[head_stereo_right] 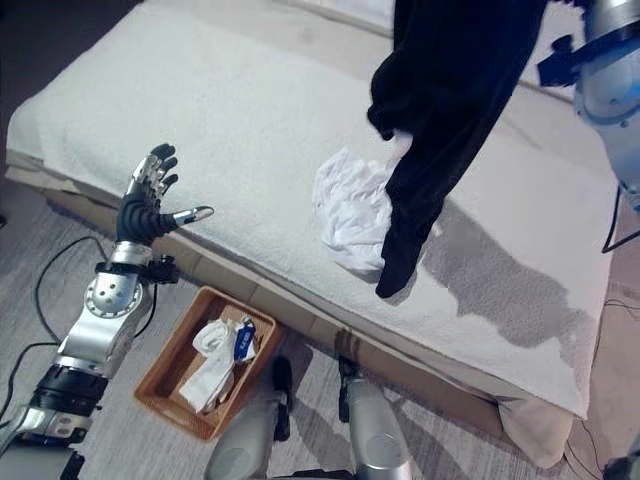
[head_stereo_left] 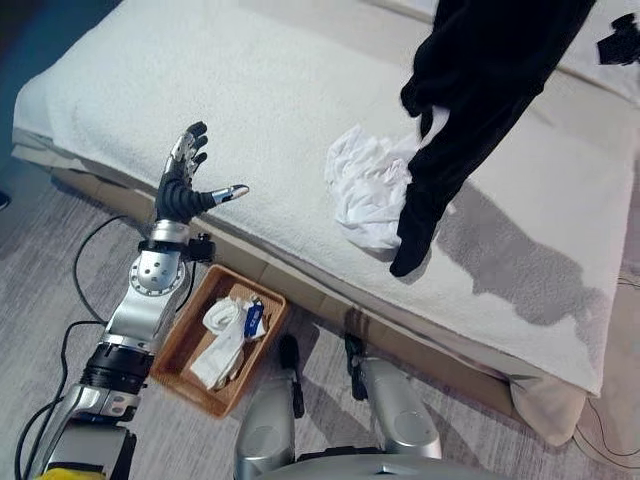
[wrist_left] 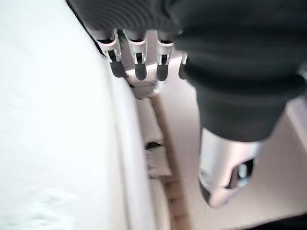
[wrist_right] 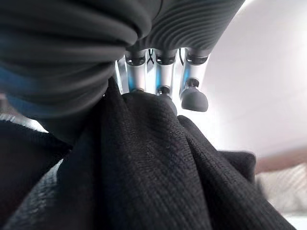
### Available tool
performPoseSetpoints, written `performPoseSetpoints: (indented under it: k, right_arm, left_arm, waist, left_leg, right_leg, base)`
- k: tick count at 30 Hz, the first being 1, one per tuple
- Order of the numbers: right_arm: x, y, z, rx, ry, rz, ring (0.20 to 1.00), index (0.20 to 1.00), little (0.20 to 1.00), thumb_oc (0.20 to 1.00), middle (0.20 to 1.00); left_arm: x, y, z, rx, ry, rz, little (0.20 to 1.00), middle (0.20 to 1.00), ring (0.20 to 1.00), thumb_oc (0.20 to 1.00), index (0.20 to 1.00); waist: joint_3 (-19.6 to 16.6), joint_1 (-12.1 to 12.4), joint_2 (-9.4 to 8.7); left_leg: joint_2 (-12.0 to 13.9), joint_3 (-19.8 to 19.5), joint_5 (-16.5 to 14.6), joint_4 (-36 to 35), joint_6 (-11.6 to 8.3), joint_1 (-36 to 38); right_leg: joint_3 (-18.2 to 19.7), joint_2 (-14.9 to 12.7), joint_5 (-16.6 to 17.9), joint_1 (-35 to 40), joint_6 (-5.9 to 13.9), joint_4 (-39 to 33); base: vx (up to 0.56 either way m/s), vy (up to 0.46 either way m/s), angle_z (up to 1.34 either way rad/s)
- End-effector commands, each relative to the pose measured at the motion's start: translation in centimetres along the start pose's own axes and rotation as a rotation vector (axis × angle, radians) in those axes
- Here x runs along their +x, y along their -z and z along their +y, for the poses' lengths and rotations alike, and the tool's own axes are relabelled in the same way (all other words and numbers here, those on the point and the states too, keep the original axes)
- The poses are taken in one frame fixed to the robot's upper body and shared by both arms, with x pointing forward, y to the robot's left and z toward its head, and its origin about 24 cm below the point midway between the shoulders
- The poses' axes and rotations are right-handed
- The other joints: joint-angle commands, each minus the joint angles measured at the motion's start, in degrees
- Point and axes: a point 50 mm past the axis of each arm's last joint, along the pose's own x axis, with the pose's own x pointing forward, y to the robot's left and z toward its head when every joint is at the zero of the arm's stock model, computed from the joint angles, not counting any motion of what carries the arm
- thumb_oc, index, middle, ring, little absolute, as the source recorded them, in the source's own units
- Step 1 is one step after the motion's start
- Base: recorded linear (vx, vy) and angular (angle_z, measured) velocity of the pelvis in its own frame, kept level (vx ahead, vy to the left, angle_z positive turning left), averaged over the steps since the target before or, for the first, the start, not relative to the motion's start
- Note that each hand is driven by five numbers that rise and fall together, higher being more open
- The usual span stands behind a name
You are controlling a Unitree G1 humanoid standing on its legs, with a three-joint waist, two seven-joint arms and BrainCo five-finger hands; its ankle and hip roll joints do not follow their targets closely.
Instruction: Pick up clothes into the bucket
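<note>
The black garment (head_stereo_right: 450, 110) is gripped by the curled fingers (wrist_right: 163, 72) of the right hand (wrist_right: 72, 52) and hangs lengthwise, its tip apparently just above the bed (head_stereo_left: 200, 100) beside crumpled white cloth (head_stereo_left: 368, 185). The left hand (head_stereo_left: 185, 180) is held open, fingers spread, over the bed's edge, near the basket (head_stereo_left: 175, 350) on the floor.

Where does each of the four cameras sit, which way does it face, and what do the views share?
Left eye view: on the head, looking down at the bed, the basket on the floor and the open left hand.
Right eye view: same scene, slightly offset; the black garment hangs over white clothes.
Left wrist view: along the left hand's straight fingers, beside the bed's edge.
Right wrist view: along the right hand, clutching the black garment.
Shared: the garment, in both eye views and the right wrist view.
</note>
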Motion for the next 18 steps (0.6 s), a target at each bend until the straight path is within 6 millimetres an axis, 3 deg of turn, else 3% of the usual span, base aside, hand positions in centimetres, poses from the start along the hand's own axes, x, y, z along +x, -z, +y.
performPoseSetpoints:
  k: [1,3,7,9,15,18]
  right_arm:
    - [0.2,-1.8,0.9,0.149,-0.057,-0.073,0.200,0.200,0.200,0.200,0.200]
    - [0.2,-2.7,2.4,0.209,-0.148,-0.094,0.200,0.200,0.200,0.200,0.200]
    - [-0.2,-3.6,3.7,0.279,-0.228,-0.116,0.200,0.200,0.200,0.200,0.200]
    - [-0.7,-4.5,5.2,0.364,-0.315,-0.129,0.200,0.200,0.200,0.200,0.200]
    - [-1.8,-6.2,7.7,0.501,-0.458,-0.162,0.200,0.200,0.200,0.200,0.200]
    - [-2.1,-7.1,8.2,0.540,-0.497,-0.188,0.200,0.200,0.200,0.200,0.200]
  left_arm:
    - [-0.4,-1.0,-0.5,0.027,0.119,-0.042,1.000,1.000,1.000,1.000,1.000]
    - [1.7,-1.8,-2.1,0.031,0.199,-0.058,1.000,1.000,1.000,1.000,1.000]
    - [3.6,-2.4,-4.3,0.020,0.271,-0.073,1.000,1.000,1.000,1.000,1.000]
    - [4.7,-2.9,-6.9,-0.052,0.362,-0.063,1.000,1.000,1.000,1.000,1.000]
    - [5.6,-4.2,-11.5,-0.170,0.540,-0.036,1.000,1.000,1.000,1.000,1.000]
    - [5.8,-4.6,-12.8,-0.168,0.604,-0.029,1.000,1.000,1.000,1.000,1.000]
  waist:
    - [-8.3,-0.1,-2.97]
    - [-10.3,-0.9,-2.60]
    - [-11.7,-1.7,-2.14]
    - [-13.1,-2.4,-1.68]
    - [-15.2,-2.9,-1.12]
    - [-16.0,-3.0,-0.87]
  left_leg:
    - [1.9,-0.9,-5.8,4.4,-2.97,0.2]
    - [1.9,-0.9,-5.0,1.8,-3.18,2.3]
    - [1.9,-1.2,-4.2,-0.4,-3.32,4.3]
    - [1.8,-1.3,-4.0,-1.3,-3.30,5.6]
    - [1.8,-1.6,-3.7,-2.7,-3.32,7.8]
    - [1.9,-1.9,-3.6,-3.3,-3.40,8.4]
  right_leg:
    - [0.7,-3.5,1.0,3.1,5.67,-4.0]
    - [0.3,-3.5,0.8,4.8,5.73,-4.3]
    - [-0.6,-3.7,0.4,6.3,5.79,-4.3]
    - [-1.2,-3.9,0.1,7.6,5.84,-4.4]
    - [-2.1,-4.2,-0.1,10.1,5.95,-5.6]
    - [-2.3,-4.3,0.0,11.0,6.01,-6.3]
  base:
    - [0.04,0.001,-0.07]
    - [0.06,0.000,-0.09]
    - [0.06,-0.006,0.05]
    - [0.07,-0.003,0.15]
    - [0.05,-0.004,0.06]
    - [0.05,0.000,0.01]
